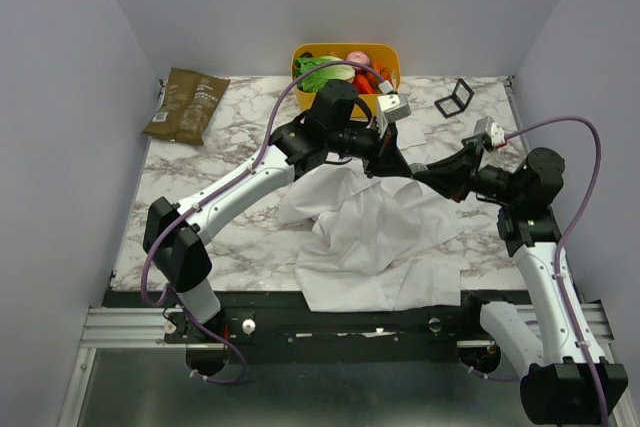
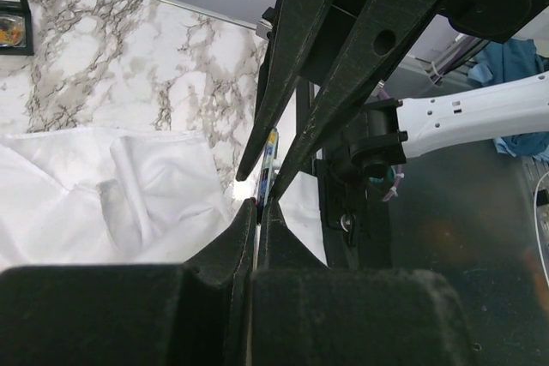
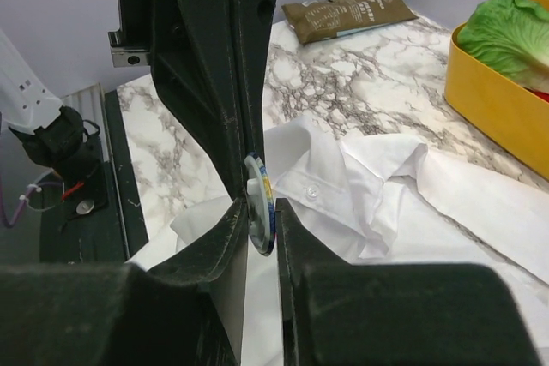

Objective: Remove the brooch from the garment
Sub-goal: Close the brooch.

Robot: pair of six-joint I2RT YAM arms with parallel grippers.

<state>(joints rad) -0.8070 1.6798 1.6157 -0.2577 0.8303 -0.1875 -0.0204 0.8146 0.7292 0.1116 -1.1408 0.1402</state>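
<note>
The white collared shirt (image 1: 372,242) lies crumpled on the marble table. My right gripper (image 1: 416,171) is part open around the brooch (image 3: 261,203), a round disc with a blue and yellow rim, seen edge-on between its fingers (image 3: 296,237). White cloth lies well below the brooch. My left gripper (image 1: 390,161) meets it tip to tip and is shut on the brooch's edge. In the left wrist view the brooch (image 2: 272,153) shows just beyond my left gripper (image 2: 258,205). The brooch shows small between the gripper tips in the top view.
A yellow bin (image 1: 330,48) with lettuce and other food stands at the back centre, also in the right wrist view (image 3: 493,105). A brown packet (image 1: 187,104) lies at the back left. A small black open case (image 1: 454,98) lies at the back right.
</note>
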